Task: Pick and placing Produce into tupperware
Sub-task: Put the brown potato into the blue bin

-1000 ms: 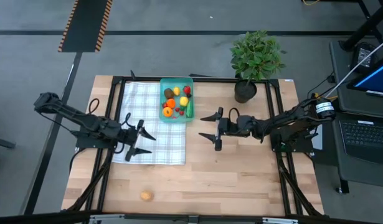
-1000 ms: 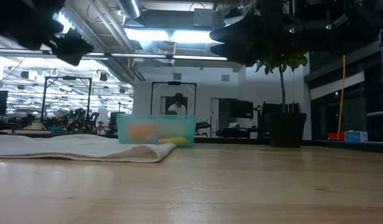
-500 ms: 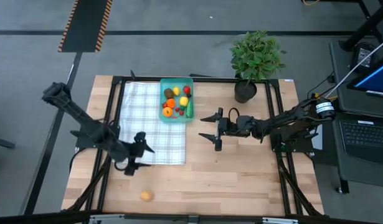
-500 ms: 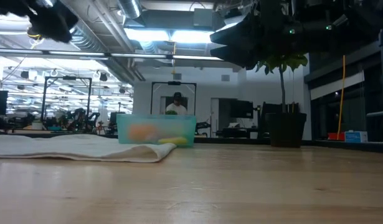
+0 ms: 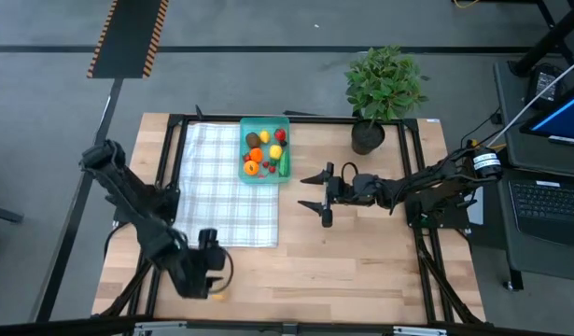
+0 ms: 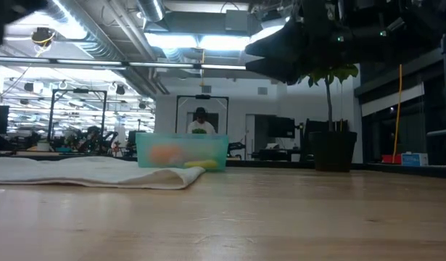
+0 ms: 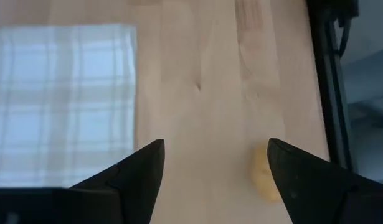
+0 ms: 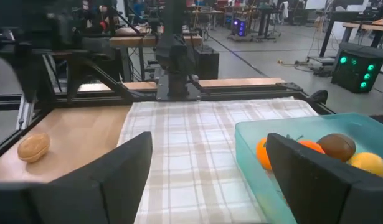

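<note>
While left pincer gapes, brown produce upright

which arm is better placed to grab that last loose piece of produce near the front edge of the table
The left. Its tool is open right above the tan piece, which also shows by its fingers in the left wrist view. The right tool is open too, but waits mid-table beside the tub, much farther away.
</note>
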